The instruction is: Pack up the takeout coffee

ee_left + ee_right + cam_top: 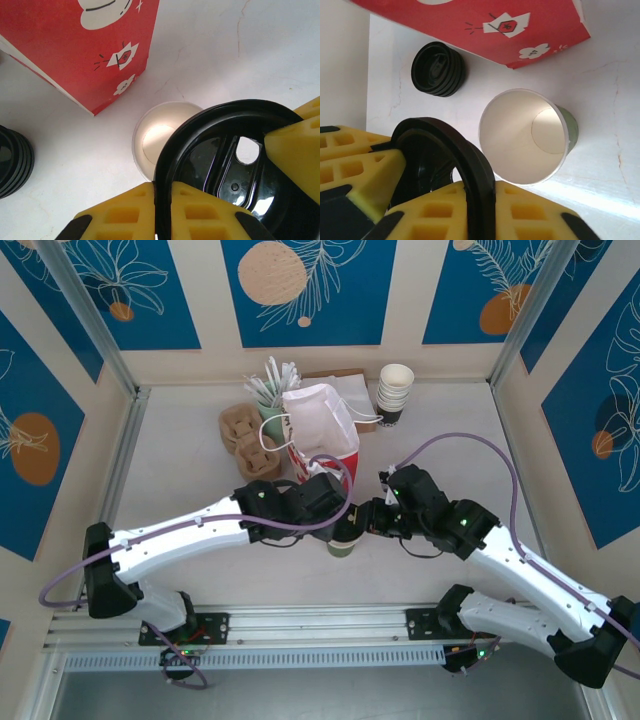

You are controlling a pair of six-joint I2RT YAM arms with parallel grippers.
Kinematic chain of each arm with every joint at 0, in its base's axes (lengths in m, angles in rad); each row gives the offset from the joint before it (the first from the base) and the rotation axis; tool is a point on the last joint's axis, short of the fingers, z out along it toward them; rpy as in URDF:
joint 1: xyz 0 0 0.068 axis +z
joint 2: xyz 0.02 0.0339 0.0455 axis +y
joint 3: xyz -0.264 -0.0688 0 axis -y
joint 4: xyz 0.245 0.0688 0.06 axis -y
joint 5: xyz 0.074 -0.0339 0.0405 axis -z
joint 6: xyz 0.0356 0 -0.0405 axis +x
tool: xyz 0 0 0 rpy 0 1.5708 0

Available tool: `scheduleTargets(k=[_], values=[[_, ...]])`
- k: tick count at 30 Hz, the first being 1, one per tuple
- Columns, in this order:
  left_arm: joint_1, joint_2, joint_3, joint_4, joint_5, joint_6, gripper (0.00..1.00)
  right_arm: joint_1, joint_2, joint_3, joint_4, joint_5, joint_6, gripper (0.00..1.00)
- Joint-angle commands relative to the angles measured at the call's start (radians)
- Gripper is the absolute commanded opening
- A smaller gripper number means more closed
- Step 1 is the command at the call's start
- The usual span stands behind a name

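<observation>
Your left gripper (pixel 162 189) and right gripper (pixel 480 191) each pinch the rim of one black lid (pixel 235 155), probably to steady it for capping the open green paper cup (pixel 525 135) just below the fingertips, beside the red bag (pixel 485 25).

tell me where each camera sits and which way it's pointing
top: above and behind the arms, looking down at the table; both arms meet over the cup.
left wrist: on the left arm, facing down; left gripper pinches the lid rim.
right wrist: on the right arm, facing down; right gripper pinches that lid.
shared: both wrist views see the open cup, red bag and lid stack.
</observation>
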Motion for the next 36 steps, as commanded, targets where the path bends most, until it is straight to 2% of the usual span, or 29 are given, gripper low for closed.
scheduleTargets(k=[1, 6, 12, 16, 20, 28, 33, 36], values=[[-0.017, 0.003, 0.030, -0.003, 0.016, 0.019, 0.12, -0.019, -0.018, -0.008, 0.003, -0.023, -0.002, 0.06], [-0.017, -0.022, 0.025, 0.033, 0.028, 0.043, 0.20, -0.049, -0.026, 0.003, -0.043, -0.031, -0.010, 0.00], [-0.017, -0.065, 0.028, 0.110, 0.064, 0.126, 0.43, -0.123, -0.033, 0.033, -0.143, -0.081, -0.051, 0.00], [-0.017, -0.098, 0.042, 0.154, 0.080, 0.228, 0.56, -0.209, -0.033, 0.049, -0.211, -0.169, -0.090, 0.00], [-0.020, -0.140, 0.025, 0.211, 0.114, 0.394, 0.67, -0.289, -0.017, 0.076, -0.285, -0.249, -0.139, 0.00], [-0.023, -0.278, -0.096, 0.368, 0.158, 0.788, 0.66, -0.367, 0.021, 0.136, -0.401, -0.340, -0.241, 0.00], [-0.022, -0.328, -0.174, 0.435, 0.250, 1.076, 0.65, -0.371, 0.063, 0.152, -0.438, -0.373, -0.277, 0.00], [-0.021, -0.340, -0.212, 0.462, 0.285, 1.196, 0.65, -0.371, 0.083, 0.156, -0.445, -0.393, -0.294, 0.00]])
